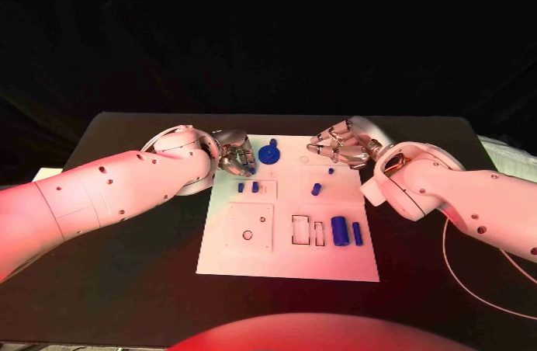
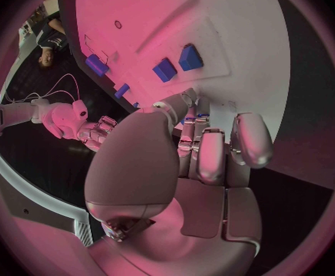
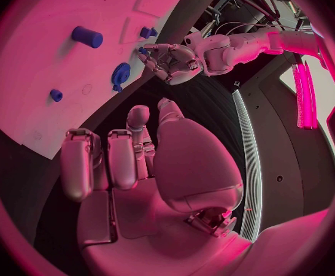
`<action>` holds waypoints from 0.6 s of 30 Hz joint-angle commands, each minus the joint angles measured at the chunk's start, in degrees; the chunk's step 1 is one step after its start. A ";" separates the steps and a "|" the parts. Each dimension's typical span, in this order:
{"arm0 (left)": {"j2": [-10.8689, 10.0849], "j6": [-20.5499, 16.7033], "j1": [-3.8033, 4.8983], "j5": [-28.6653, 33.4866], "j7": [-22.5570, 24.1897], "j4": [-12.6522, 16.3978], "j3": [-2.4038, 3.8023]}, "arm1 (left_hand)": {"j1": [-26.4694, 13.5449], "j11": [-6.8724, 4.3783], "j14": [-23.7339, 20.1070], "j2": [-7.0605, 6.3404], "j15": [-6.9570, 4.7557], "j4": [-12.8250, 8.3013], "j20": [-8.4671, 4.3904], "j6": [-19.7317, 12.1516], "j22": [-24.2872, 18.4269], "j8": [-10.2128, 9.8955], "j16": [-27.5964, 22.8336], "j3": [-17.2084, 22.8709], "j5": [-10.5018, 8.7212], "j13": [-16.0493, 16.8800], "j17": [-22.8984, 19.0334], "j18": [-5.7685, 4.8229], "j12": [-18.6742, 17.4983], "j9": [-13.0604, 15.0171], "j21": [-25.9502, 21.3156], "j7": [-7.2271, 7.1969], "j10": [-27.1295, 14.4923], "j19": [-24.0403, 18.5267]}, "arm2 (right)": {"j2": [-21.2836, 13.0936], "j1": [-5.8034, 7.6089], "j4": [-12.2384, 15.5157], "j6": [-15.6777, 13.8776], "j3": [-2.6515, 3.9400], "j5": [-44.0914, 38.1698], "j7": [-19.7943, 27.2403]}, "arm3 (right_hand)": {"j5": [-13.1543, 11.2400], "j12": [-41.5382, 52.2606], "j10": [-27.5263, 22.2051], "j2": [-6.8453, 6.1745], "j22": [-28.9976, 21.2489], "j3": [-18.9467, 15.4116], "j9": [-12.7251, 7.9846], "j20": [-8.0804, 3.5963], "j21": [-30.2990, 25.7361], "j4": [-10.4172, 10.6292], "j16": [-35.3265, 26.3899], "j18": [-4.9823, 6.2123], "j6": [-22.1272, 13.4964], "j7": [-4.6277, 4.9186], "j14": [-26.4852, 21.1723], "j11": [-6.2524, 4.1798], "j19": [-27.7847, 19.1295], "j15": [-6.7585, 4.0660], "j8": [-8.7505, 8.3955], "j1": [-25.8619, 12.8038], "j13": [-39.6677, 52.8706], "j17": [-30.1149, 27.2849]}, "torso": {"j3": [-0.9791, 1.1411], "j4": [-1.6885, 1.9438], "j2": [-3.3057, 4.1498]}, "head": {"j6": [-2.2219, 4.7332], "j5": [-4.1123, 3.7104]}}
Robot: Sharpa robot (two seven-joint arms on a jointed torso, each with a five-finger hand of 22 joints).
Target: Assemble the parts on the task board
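While both hands are hovering, the left with a small blue piece in its fingers, at the task board's (image 1: 224,254) far end, left hand (image 1: 234,156) is probably lining up on the blue gear (image 1: 270,154), right hand (image 1: 341,148) waiting.

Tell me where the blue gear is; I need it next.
In the head view the blue gear sits at the task board's far edge, between the hands, just beside the left hand.

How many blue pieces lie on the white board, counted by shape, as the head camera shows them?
Gear: 1
Small blocks: 2
Short pegs: 2
Long cylinders: 2
Total: 7
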 commanded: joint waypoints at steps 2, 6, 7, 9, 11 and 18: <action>0.11 1.95 -0.27 -0.38 -1.08 -0.13 -0.21 | -0.70 0.37 1.32 -0.32 0.55 -0.49 0.38 -2.53 -0.08 -1.66 -0.01 0.28 -0.16 -0.12 -0.26 -0.66 -0.68 -0.75 -0.26 0.53 -0.71 -0.31 | 0.02 -0.05 0.12 0.59 -0.01 -0.19 0.31 | 0.39 0.15 -0.09 0.10 0.08 -0.36 0.06 -0.02 -0.17 -0.02 -0.22 1.04 0.28 -0.05 2.31 -0.03 -0.39 -0.21 0.29 0.31 0.08 0.07 | 0.00 0.06 -0.04 | -0.03 -0.04; 0.04 1.76 -0.27 -0.38 -1.15 -0.18 -0.21 | -0.93 0.65 1.26 -0.75 0.82 -0.69 0.67 -5.40 0.01 -3.04 0.06 0.81 -0.10 -0.10 -0.45 -0.64 -1.15 -1.71 -0.33 0.89 -1.07 -0.35 | 0.00 -0.05 0.11 0.55 -0.01 -0.19 0.31 | 0.40 0.13 -0.09 0.13 0.07 -0.41 0.06 -0.03 -0.17 0.00 -0.26 1.04 0.29 -0.06 2.31 -0.04 -0.40 -0.21 0.29 0.29 0.04 0.04 | -0.01 0.01 -0.04 | -0.02 0.03; 0.01 1.69 -0.27 -0.38 -1.15 -0.18 -0.21 | -1.00 0.72 1.25 -0.85 0.86 -0.70 0.71 -5.75 0.03 -3.07 0.06 0.88 -0.10 -0.09 -0.50 -0.64 -1.23 -1.85 -0.32 0.98 -1.14 -0.34 | -0.01 -0.05 0.11 0.55 -0.01 -0.19 0.31 | 0.43 0.06 -0.08 0.21 0.05 -0.56 0.06 -0.04 -0.19 0.06 -0.36 1.05 0.34 -0.08 2.31 -0.05 -0.40 -0.23 0.29 0.24 -0.10 -0.06 | -0.01 0.00 -0.03 | -0.04 0.03; -0.06 1.56 -0.27 -0.38 -1.17 -0.17 -0.21 | -1.11 0.80 1.23 -1.02 0.92 -0.74 0.79 -6.37 0.04 -3.08 0.07 1.00 -0.11 -0.08 -0.59 -0.63 -1.37 -2.10 -0.37 1.07 -1.25 -0.36 | -0.03 -0.05 0.10 0.53 -0.01 -0.19 0.30 | 0.43 0.06 -0.08 0.21 0.05 -0.56 0.06 -0.04 -0.19 0.06 -0.36 1.05 0.34 -0.08 2.31 -0.05 -0.40 -0.23 0.29 0.24 -0.10 -0.06 | -0.02 0.02 -0.03 | -0.06 0.00; -0.11 1.43 -0.28 -0.37 -1.18 -0.17 -0.21 | -1.15 0.83 1.21 -1.07 0.94 -0.75 0.81 -6.56 0.04 -3.07 0.06 1.05 -0.11 -0.07 -0.64 -0.63 -1.42 -2.18 -0.39 1.11 -1.29 -0.37 | -0.03 -0.05 0.09 0.52 -0.01 -0.19 0.30 | 0.43 0.06 -0.08 0.21 0.05 -0.56 0.06 -0.04 -0.19 0.06 -0.36 1.05 0.34 -0.08 2.31 -0.05 -0.40 -0.23 0.29 0.24 -0.10 -0.06 | -0.01 0.03 -0.04 | -0.03 0.03; -0.41 1.29 -0.28 -0.15 -1.50 0.01 -0.20 | -1.39 1.09 1.19 -1.48 1.16 -0.85 1.03 -8.38 0.20 -3.07 0.18 1.46 -0.11 -0.01 -0.74 -0.63 -1.78 -2.94 -0.34 1.47 -1.58 -0.34 | -0.06 -0.05 -0.08 0.74 -0.01 -0.19 0.17 | 0.43 0.06 -0.08 0.21 0.05 -0.56 0.06 -0.04 -0.19 0.06 -0.36 1.05 0.34 -0.08 2.31 -0.05 -0.40 -0.23 0.29 0.24 -0.10 -0.06 | -0.03 0.02 -0.04 | 0.01 0.08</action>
